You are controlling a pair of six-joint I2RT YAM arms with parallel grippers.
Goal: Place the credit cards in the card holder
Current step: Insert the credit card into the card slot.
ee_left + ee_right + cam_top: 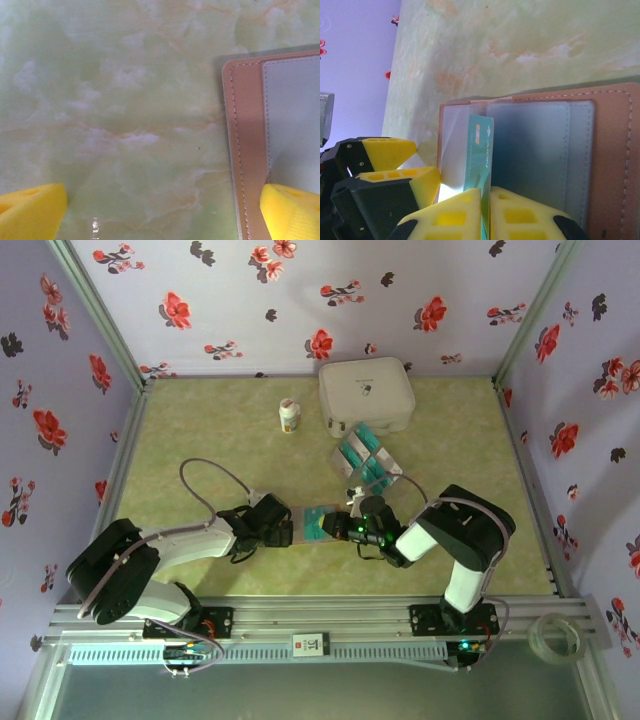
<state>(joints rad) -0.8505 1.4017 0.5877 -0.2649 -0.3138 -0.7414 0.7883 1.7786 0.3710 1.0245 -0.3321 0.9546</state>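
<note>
The brown card holder lies open on the table between my two grippers, its blue-grey pockets facing up. My right gripper is shut on one teal credit card, held on edge with its far end at the holder's inner pocket near the fold. My left gripper stands wide open at the holder's left edge, and its right finger overlaps that edge. Both grippers meet over the holder in the top view, left gripper and right gripper. Several more teal cards stand in a clear rack behind.
A big white rounded case sits at the back centre with a small white bottle to its left. A roll of clear tape rests on the rail at the front right. Flowered walls close in the green table.
</note>
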